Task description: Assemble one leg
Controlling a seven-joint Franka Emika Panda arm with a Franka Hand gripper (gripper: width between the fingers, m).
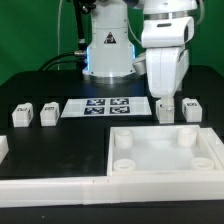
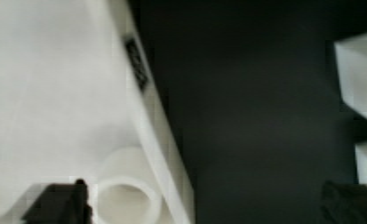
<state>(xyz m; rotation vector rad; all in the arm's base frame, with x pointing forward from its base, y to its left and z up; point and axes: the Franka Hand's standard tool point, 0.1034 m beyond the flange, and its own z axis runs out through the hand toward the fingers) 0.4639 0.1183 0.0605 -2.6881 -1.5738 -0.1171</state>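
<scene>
Several small white legs with black-and-white markers stand on the black table. Two are on the exterior view's left [image 1: 22, 114] [image 1: 47, 113] and two on its right [image 1: 167, 108] [image 1: 192, 108]. The large white panel [image 1: 165, 152] with round corner sockets lies in front of them. My gripper [image 1: 165, 98] hangs in front of the leg beside the marker board, near the panel's far edge. In the wrist view the gripper [image 2: 205, 206] is open and empty, with the panel [image 2: 47, 90] and one socket [image 2: 127, 192] beside one finger [image 2: 55, 205]. Two white blocks [image 2: 363, 65] show at the picture's edge.
The marker board [image 1: 105, 106] lies between the two pairs of legs. A white raised border [image 1: 50, 186] runs along the front on the exterior view's left. The robot base [image 1: 108, 50] stands behind the marker board.
</scene>
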